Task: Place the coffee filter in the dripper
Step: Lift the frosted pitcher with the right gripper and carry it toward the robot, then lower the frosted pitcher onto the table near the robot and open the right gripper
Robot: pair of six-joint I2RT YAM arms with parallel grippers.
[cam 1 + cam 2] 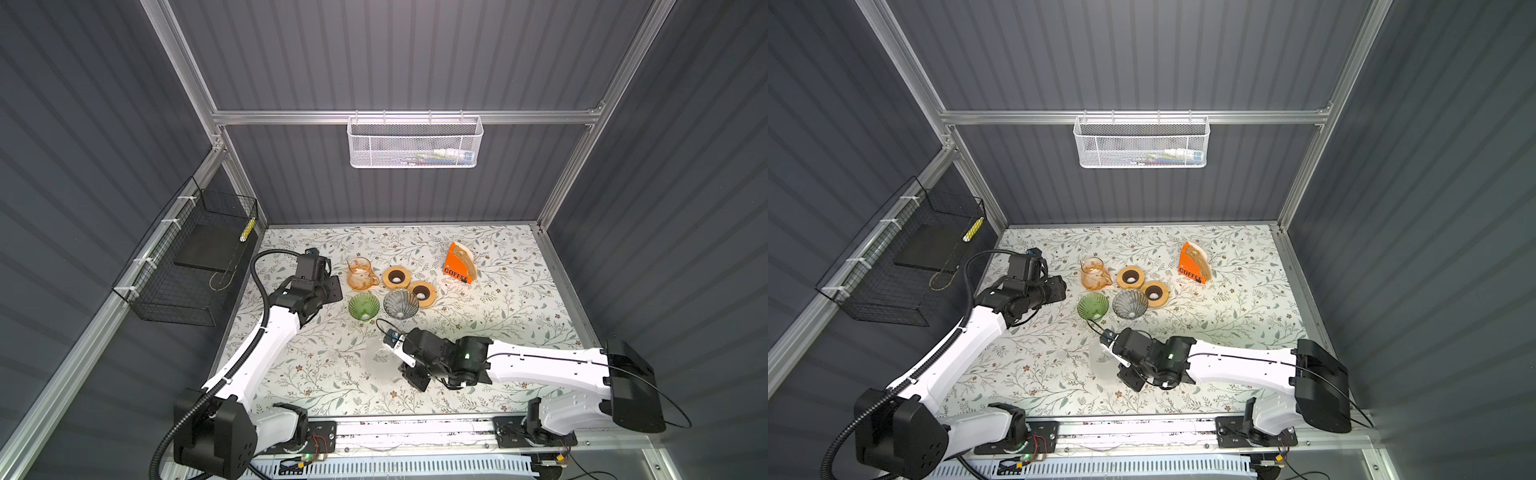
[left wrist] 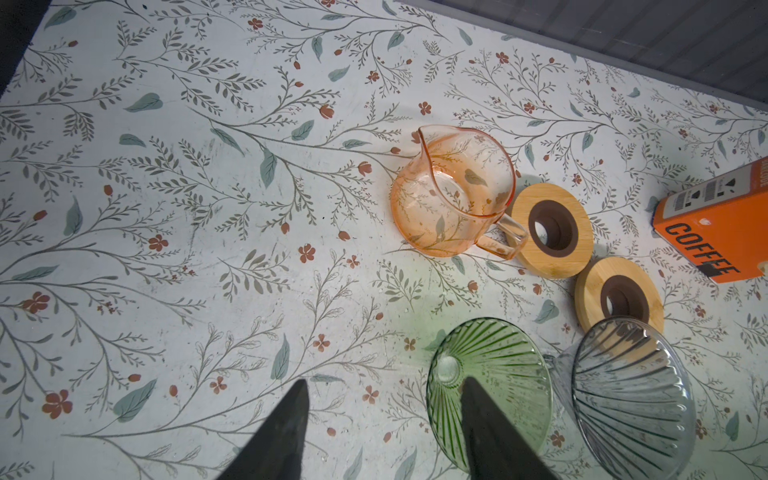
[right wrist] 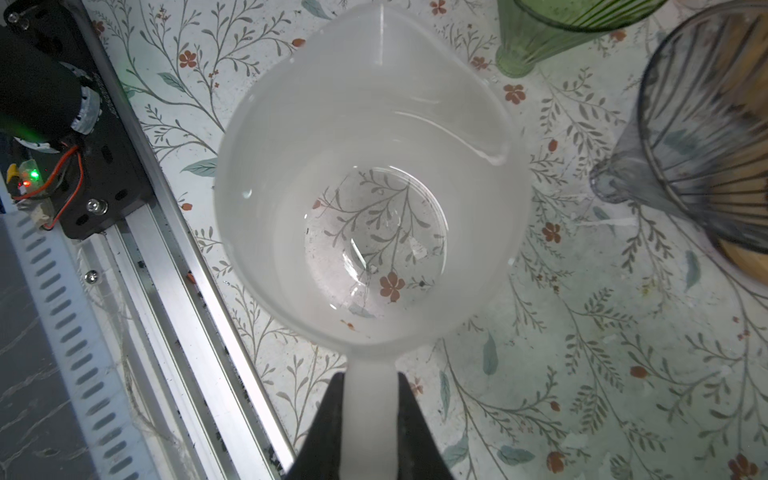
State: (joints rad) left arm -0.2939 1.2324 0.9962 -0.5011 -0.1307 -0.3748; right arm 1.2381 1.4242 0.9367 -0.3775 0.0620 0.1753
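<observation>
While right gripper (image 3: 370,376) clamps jug (image 3: 291,124), left gripper (image 2: 385,381) gapes near green dripper (image 2: 505,365), filters (image 1: 465,254) beyond.

Both top views sit high over the near edge, tilted steeply down toward the far wall. They are wide, nearly identical with a slight sideways offset, and take in the whole floral-print table (image 1: 332,395) and both arms. The left wrist cam is low over the table's left side, facing right and far past the left tool (image 2: 386,382). The right wrist cam is very close, looking almost straight down past the right tool (image 3: 370,374) into a frosted white plastic pitcher (image 3: 374,124). Both wrist views share the green ribbed glass dripper (image 2: 511,365) and the grey ribbed glass dripper (image 3: 706,124).
</observation>
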